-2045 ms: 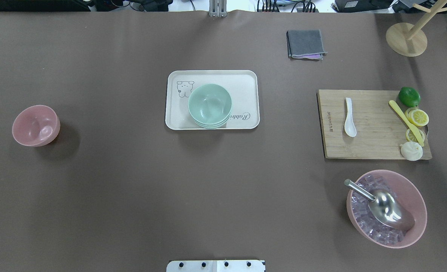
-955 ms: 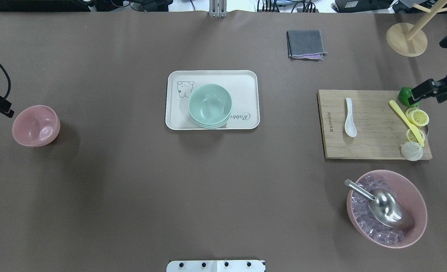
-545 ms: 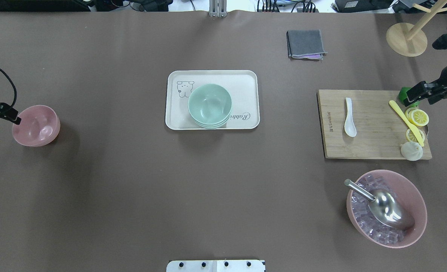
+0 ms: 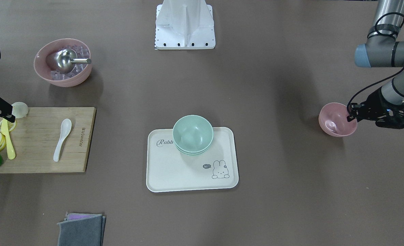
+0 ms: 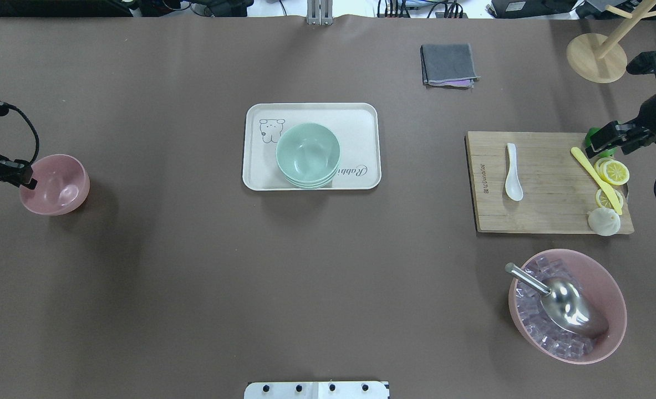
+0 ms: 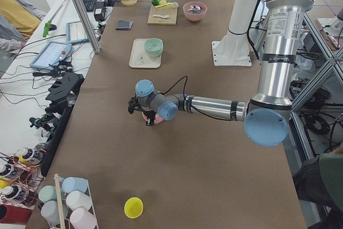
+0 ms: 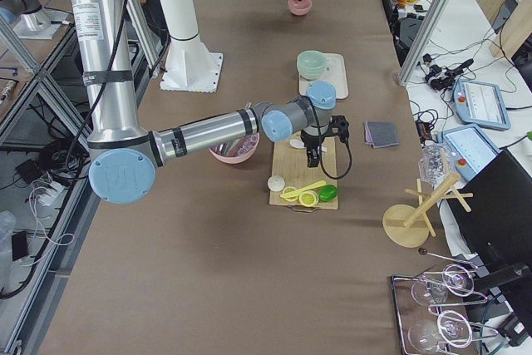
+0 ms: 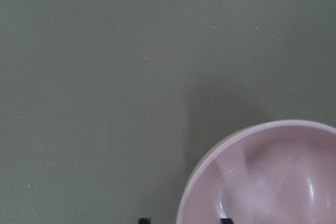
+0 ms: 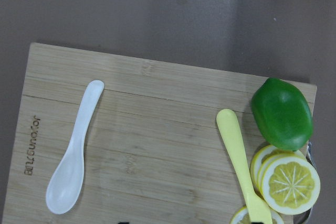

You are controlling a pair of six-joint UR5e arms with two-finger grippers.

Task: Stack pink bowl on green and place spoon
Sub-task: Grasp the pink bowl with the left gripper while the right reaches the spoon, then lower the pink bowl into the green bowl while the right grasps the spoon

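Note:
A small pink bowl [image 5: 59,185] stands at the table's far left. My left gripper [image 5: 25,177] is open at its outer rim. In the left wrist view one fingertip [image 8: 224,220] is inside the bowl [image 8: 273,182] and the other is outside it. Stacked green bowls [image 5: 308,154] sit on a white tray [image 5: 361,119] at the centre. A white spoon [image 5: 513,172] lies on a wooden cutting board [image 5: 549,210] at the right, also seen in the right wrist view [image 9: 73,150]. My right gripper [image 5: 605,145] is open and empty above the board's far right corner, apart from the spoon.
A lime [image 9: 282,114], lemon slices [image 5: 611,172], a yellow knife [image 5: 594,177] and a bun [image 5: 604,221] lie along the board's right side. A large pink bowl [image 5: 616,288] with ice and a metal scoop stands near the board. A grey cloth [image 5: 448,65] and a wooden stand [image 5: 595,58] are at the back.
Both arms have come into view from the sides. The left gripper moved right onto the pink bowl's rim. The right gripper moved left over the board's lime corner.

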